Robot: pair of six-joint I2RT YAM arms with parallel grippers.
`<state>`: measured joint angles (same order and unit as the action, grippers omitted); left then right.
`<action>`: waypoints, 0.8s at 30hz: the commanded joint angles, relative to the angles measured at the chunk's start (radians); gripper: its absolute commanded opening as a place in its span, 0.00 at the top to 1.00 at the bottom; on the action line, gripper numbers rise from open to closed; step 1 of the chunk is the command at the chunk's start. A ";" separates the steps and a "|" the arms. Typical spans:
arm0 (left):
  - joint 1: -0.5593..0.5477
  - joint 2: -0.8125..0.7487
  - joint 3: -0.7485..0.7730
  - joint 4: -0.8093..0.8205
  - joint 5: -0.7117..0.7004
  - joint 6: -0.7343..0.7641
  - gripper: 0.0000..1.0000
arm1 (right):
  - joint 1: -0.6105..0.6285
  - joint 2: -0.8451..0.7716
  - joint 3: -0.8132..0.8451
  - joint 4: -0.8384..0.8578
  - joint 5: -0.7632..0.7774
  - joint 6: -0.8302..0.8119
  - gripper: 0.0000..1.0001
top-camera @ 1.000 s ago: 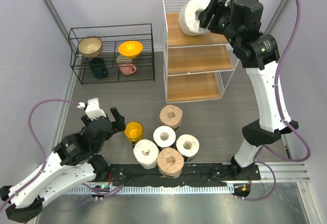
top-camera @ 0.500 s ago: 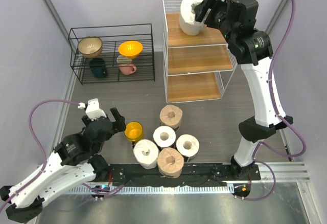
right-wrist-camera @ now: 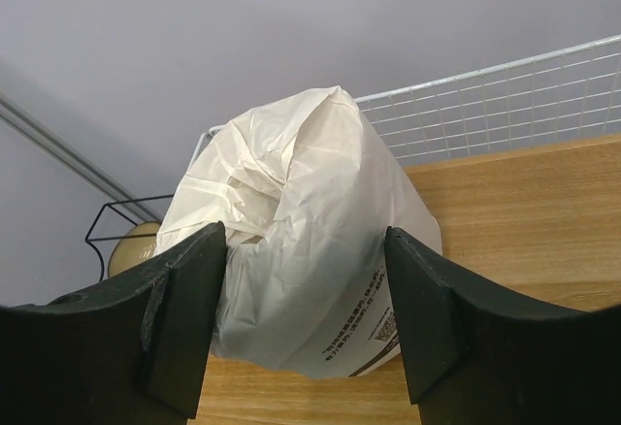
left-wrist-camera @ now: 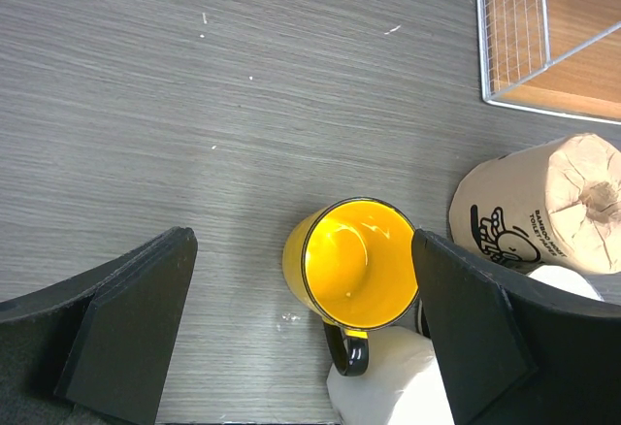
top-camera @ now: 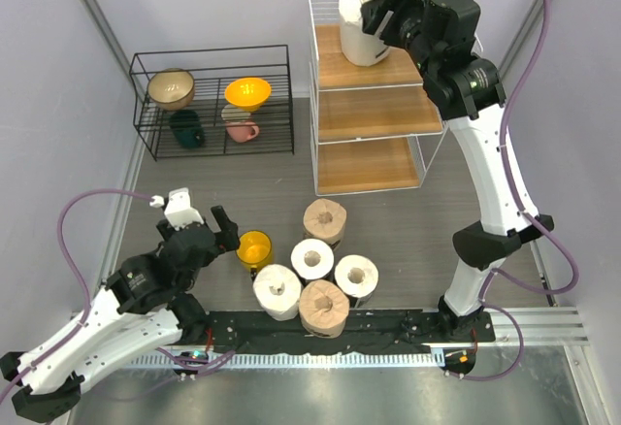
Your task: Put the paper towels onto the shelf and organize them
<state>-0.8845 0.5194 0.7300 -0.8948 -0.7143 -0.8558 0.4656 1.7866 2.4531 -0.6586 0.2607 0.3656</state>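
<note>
- While gripping the roll [right-wrist-camera: 301,202] by its curved sides with the right tool [right-wrist-camera: 303,250], reaches high over the shelf [top-camera: 378,114], to the back left corner of the top board [top-camera: 388,68].
- Looks like the set-down step. Bottom of the roll level with that board, but touching or just above it cannot be told.
- Probably aimed at the corner so as to leave the front and right of the board free for more.
- Side grip likely chosen so the flat end can go down first, with both fingers kept off the wood.
- Upright, long axis near vertical. Crumpled white wrapper end up toward the wrist camera, printed label low on the side nearest that camera.
- With the left tool [left-wrist-camera: 301,250] spread wide and holding nothing, hovers low over the desk [top-camera: 243,182], just above the cup [left-wrist-camera: 349,265], near it but not gripping. Probably idle there, clear of the right arm's reach.
- Left to do: five rolls [top-camera: 312,258] in a tight cluster on the desk between the two arms, just beside the cup. All on end, cores up, long axes vertical, some white, some brown.
- Nothing on the two lower boards [top-camera: 369,165], so plenty of room by this judgement. An end-down stance would likely suit each, since a roll on its side could wander off.
</note>
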 commanded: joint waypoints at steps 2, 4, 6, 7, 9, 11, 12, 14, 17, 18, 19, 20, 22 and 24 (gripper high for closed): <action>-0.005 -0.013 0.000 0.013 -0.005 -0.005 0.00 | 0.007 -0.029 -0.011 0.056 -0.025 0.009 0.30; -0.005 -0.015 0.005 0.010 -0.007 -0.003 0.00 | 0.007 -0.039 -0.020 0.071 -0.025 0.003 0.30; -0.005 -0.019 0.008 0.008 -0.010 -0.003 0.00 | 0.007 -0.053 -0.045 0.106 -0.020 -0.014 0.30; -0.005 -0.019 0.011 0.007 -0.010 -0.003 0.00 | 0.005 -0.071 -0.054 0.119 -0.017 -0.019 0.30; -0.004 -0.021 0.012 0.007 -0.010 -0.005 0.00 | 0.005 -0.084 -0.063 0.138 -0.006 -0.031 0.29; -0.005 -0.022 0.014 0.008 -0.005 -0.005 0.00 | 0.005 -0.101 -0.060 0.146 0.000 -0.036 0.30; -0.005 -0.021 0.014 0.008 -0.005 -0.008 0.00 | 0.005 -0.105 -0.060 0.149 0.005 -0.040 0.30; -0.005 -0.021 0.012 0.005 0.001 -0.009 0.01 | 0.005 -0.122 -0.062 0.149 0.009 -0.043 0.30; -0.004 -0.024 0.012 -0.001 0.003 -0.017 0.00 | 0.004 -0.151 -0.081 0.151 0.021 -0.050 0.30; -0.005 -0.027 0.011 -0.003 0.004 -0.020 0.00 | 0.005 -0.161 -0.095 0.152 0.026 -0.053 0.29; -0.005 -0.032 0.008 -0.001 0.004 -0.023 0.00 | 0.005 -0.170 -0.106 0.154 0.028 -0.059 0.30; -0.005 -0.036 0.006 -0.004 0.006 -0.022 0.00 | 0.005 -0.193 -0.115 0.158 0.028 -0.062 0.29; -0.005 -0.045 0.009 -0.004 0.009 -0.025 0.00 | 0.005 -0.214 -0.144 0.181 0.017 -0.071 0.30; -0.005 -0.051 0.014 -0.012 0.009 -0.025 0.00 | 0.005 -0.251 -0.158 0.201 -0.006 -0.085 0.29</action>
<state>-0.8845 0.4873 0.7300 -0.8967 -0.7059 -0.8631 0.4656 1.6169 2.3165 -0.5396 0.2699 0.3183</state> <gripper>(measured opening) 0.995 0.705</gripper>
